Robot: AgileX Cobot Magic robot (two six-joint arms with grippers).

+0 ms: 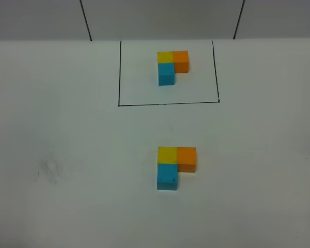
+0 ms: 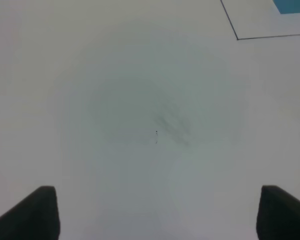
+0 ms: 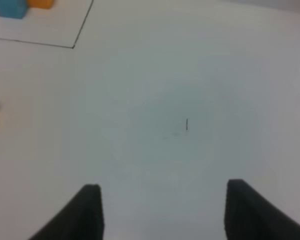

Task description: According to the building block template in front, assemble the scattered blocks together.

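Both grippers (image 2: 157, 212) (image 3: 162, 210) open, off 3 joined scattered blocks (image 1: 173, 164)

Cyan (image 1: 167, 175), yellow (image 1: 167, 154), orange cubes (image 1: 186, 157)

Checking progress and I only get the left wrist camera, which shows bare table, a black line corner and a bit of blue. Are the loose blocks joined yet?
Observer: Yes. The scattered blocks sit joined in an L, yellow corner, orange and cyan arms.
Operator: Does that match the reference?
Observer: It matches the building block template inside the black frame.
Operator: Is the other arm holding anything?
Observer: No. The right gripper is open over bare table.
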